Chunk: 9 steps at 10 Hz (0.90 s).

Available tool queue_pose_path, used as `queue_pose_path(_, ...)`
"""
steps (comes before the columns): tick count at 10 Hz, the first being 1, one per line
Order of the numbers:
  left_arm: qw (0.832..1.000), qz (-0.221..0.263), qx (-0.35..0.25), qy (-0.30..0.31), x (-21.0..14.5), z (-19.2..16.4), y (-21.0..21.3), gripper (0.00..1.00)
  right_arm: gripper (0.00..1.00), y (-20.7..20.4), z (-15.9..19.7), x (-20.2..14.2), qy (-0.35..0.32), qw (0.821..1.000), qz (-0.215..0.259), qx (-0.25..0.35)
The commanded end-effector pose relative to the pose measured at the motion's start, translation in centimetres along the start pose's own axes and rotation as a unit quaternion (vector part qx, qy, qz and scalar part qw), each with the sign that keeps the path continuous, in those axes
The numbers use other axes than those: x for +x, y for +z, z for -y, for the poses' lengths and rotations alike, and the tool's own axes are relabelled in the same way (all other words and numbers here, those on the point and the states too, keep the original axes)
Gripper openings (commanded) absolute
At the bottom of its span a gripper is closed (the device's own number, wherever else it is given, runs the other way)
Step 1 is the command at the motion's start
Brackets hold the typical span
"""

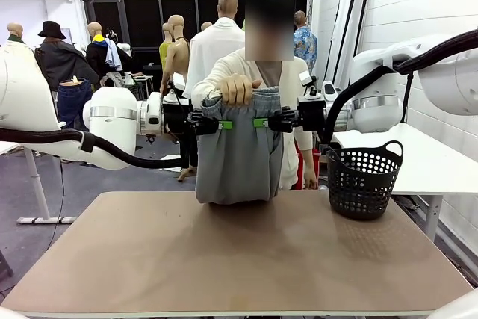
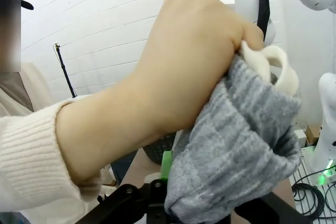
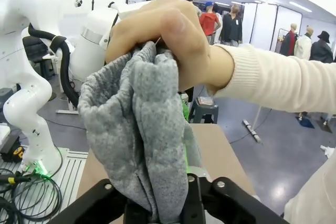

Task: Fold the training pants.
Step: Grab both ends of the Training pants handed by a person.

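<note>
Tabletop (image 1: 239, 259): brown and wide across the lower half of the front view. Its surface is bare from the near edge up to the hem of the pants, with open room at lower left, centre and lower right.
Training pants (image 1: 239, 158): light grey, hanging upright at picture centre over the far edge of the tabletop. The gathered waistband is up, and the hem is at or just above the surface; contact cannot be told. The fabric bunches at the top in the left wrist view (image 2: 236, 145) and the right wrist view (image 3: 142, 140).
White tabletop (image 1: 441, 158): at right, behind and beside the basket, lower than the right arm.
Basket (image 1: 364, 181): black and perforated, standing on the far right part of the tabletop. It is near the pants' right side but apart from them, beneath the right arm.
Person's hand (image 1: 237, 89): a fist gripping the middle of the waistband from above, between the two sets of fingers, with a cream sleeve behind it.
Left fingers (image 1: 225, 125): pinching the waistband's left end, green pad against the cloth.
Right fingers (image 1: 260, 122): pinching the waistband's right end, level with the left ones.
</note>
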<state>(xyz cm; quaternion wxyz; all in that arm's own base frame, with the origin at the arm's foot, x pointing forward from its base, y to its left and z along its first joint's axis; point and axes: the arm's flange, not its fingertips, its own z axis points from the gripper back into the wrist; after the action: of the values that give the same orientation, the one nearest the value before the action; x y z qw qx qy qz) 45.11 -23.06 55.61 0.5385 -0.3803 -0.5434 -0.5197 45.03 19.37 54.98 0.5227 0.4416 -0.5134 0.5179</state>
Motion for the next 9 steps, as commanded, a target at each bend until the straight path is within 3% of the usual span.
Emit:
queue_pose_path(1,1.0,0.003,0.002,0.019,0.3,-0.5,0.1,0.0,0.0,-0.3,0.9,0.7,-0.014,1.0,-0.004,0.02)
queue_pose_path(5,0.999,-0.008,-0.016,0.039,-0.3,-1.6,0.0,0.0,0.0,-0.8,1.7,0.6,-0.03,0.999,-0.019,0.019)
queue_pose_path(6,0.996,-0.038,-0.049,0.063,-1.0,-2.8,-0.4,0.0,0.0,-1.0,2.1,0.5,-0.028,0.999,-0.027,0.0)
queue_pose_path(7,0.999,-0.002,-0.004,0.035,-0.8,-0.6,0.1,0.0,0.0,-0.4,0.9,0.0,-0.016,1.0,-0.012,0.013)
queue_pose_path(9,0.999,-0.002,-0.004,0.035,-0.8,-0.6,0.1,0.0,0.0,-0.4,0.9,0.0,-0.016,1.0,-0.012,0.013)
